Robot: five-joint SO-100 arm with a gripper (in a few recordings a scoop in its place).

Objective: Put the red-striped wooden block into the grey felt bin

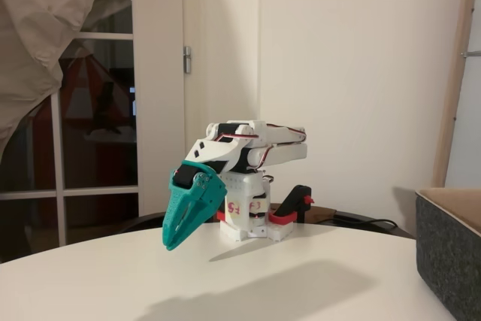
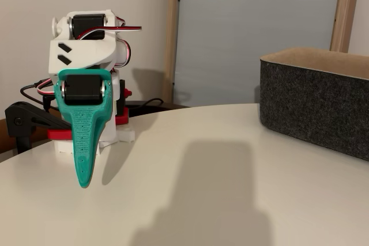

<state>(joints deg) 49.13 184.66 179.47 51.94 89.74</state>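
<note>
In a fixed view, the folded white robot arm point(image 1: 252, 148) sits at the back edge of the round white surface point(image 1: 225, 276). Its teal pointed tool point(image 1: 174, 240) hangs down at about seven o'clock from the arm's base. The tool's two fingers look pressed together, with nothing between them. The big dark grey felt bin point(image 1: 449, 253) stands at three o'clock, well apart from the arm. I cannot see the small block with red stripes anywhere.

In the other fixed view, the tool point(image 2: 85, 180) points straight down at nine o'clock, and the bin point(image 2: 314, 105) is at three o'clock, showing its tan inside.

I think the arm should first unfold, find the block, and open wide before going down.

Behind are a pale wall point(image 1: 353, 73), a glass door point(image 1: 98, 125) and a hanging cloth point(image 1: 41, 28).
</note>
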